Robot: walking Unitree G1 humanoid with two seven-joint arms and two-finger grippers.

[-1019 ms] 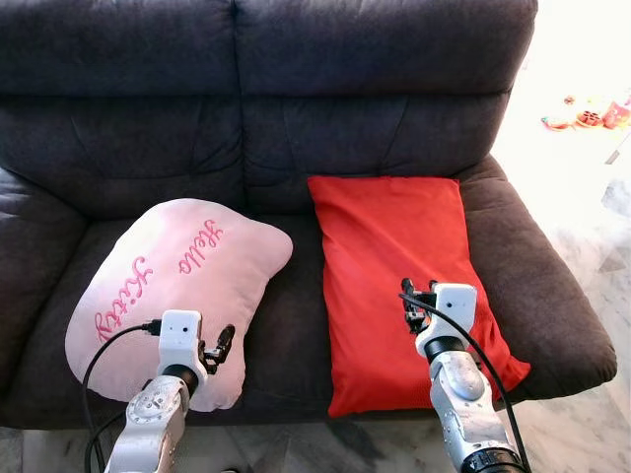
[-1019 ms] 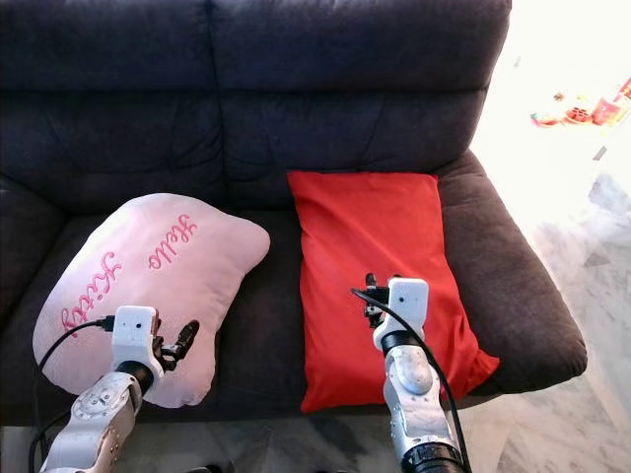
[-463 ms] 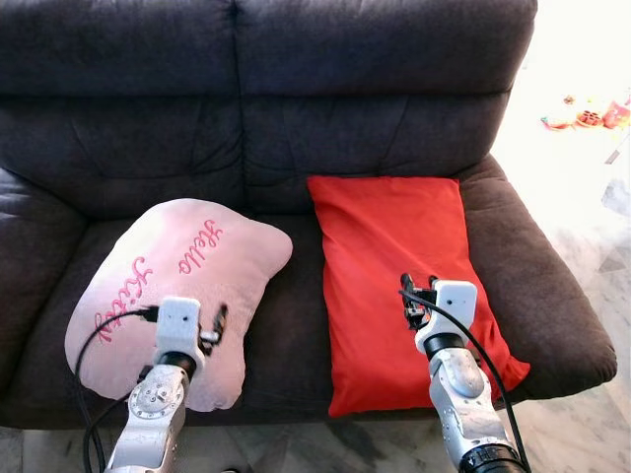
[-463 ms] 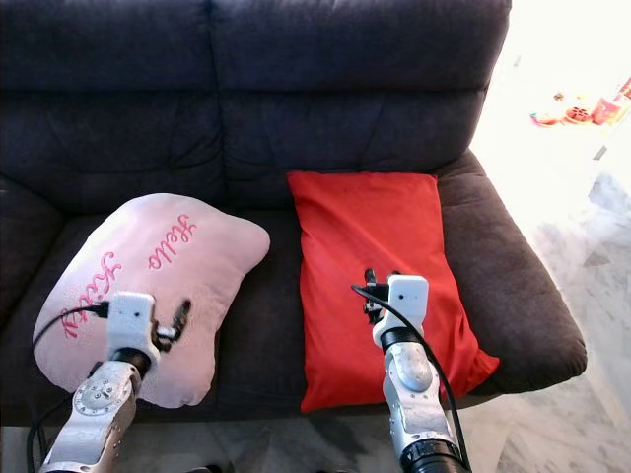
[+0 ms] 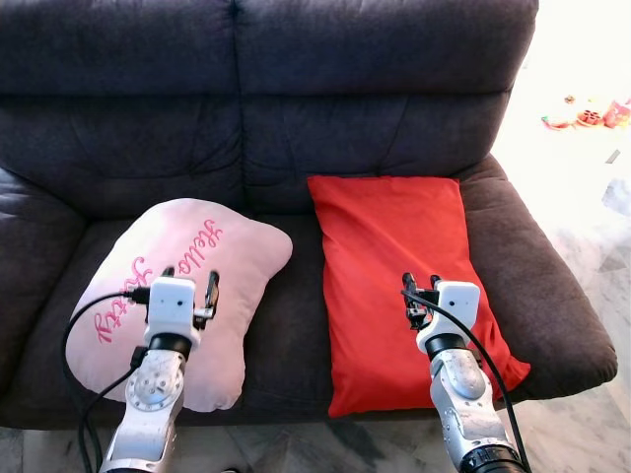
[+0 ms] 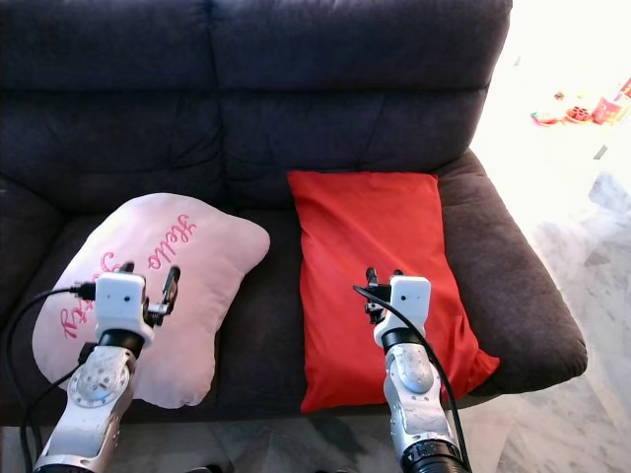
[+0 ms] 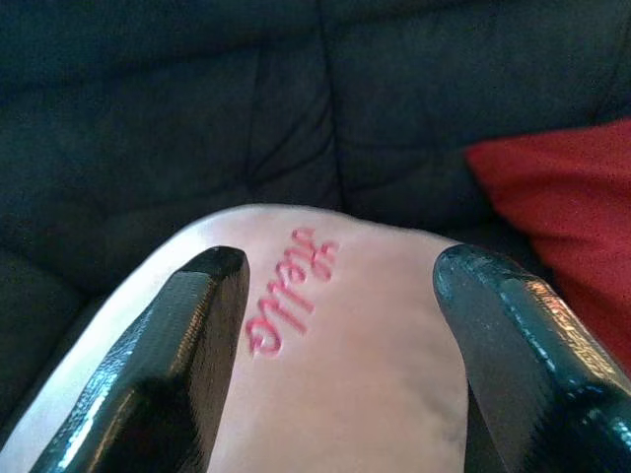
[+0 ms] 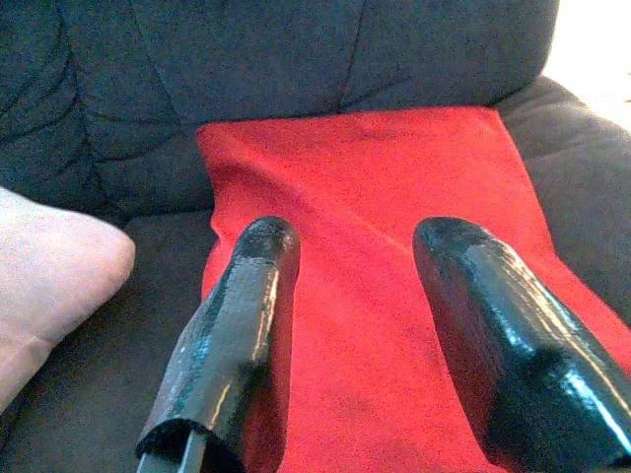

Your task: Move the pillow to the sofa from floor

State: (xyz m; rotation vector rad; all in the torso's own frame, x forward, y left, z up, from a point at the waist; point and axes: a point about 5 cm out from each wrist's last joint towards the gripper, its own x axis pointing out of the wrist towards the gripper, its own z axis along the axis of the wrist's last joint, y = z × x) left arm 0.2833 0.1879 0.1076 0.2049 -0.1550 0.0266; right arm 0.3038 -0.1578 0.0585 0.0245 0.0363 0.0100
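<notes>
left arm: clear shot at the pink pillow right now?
Probably yes. The left gripper hangs over the pink pillow with jaws open, and nothing lies between them. The red pillow sits apart on the sofa.

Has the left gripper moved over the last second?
Yes. The left gripper has risen and swung toward the robot's left over the pink pillow, now level with its lettering. The sofa and red pillow sit unchanged, so the camera held.
</notes>
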